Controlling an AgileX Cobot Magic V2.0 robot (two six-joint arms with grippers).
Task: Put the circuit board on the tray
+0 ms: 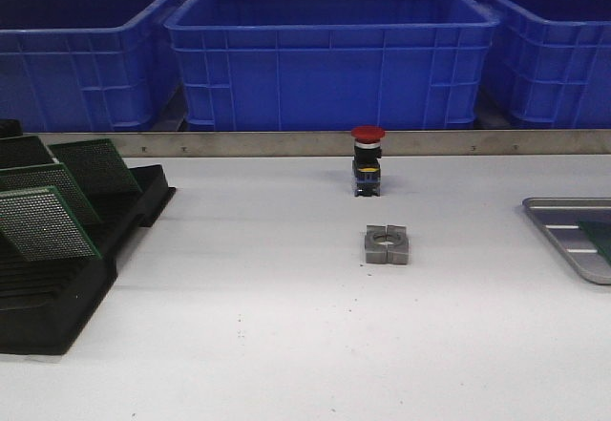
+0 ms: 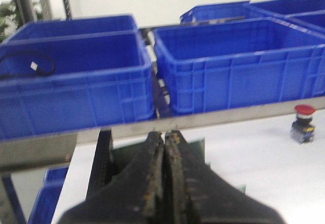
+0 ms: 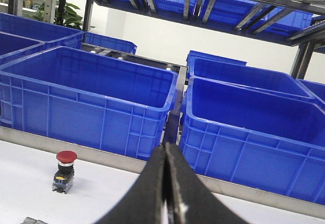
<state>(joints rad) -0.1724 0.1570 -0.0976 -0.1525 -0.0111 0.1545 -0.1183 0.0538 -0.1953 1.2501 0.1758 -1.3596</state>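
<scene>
Several green circuit boards (image 1: pixel 43 221) stand slanted in a black slotted rack (image 1: pixel 57 297) at the table's left. The silver tray (image 1: pixel 563 213) lies at the right edge, partly cut off, with a green piece (image 1: pixel 601 240) showing in it at the frame's border. Neither gripper shows in the front view. In the left wrist view my left gripper (image 2: pixel 165 135) is shut and empty, above the rack (image 2: pixel 101 158), with a green board (image 2: pixel 195 145) showing behind the fingers. In the right wrist view my right gripper (image 3: pixel 165 148) is shut and empty, above the white table.
A red-capped push button (image 1: pixel 368 160) stands mid-table near the back; it also shows in the left wrist view (image 2: pixel 303 124) and the right wrist view (image 3: pixel 65 170). A grey metal block with a round hole (image 1: pixel 387 245) lies in front of it. Blue plastic bins (image 1: pixel 329 53) stand behind a metal rail.
</scene>
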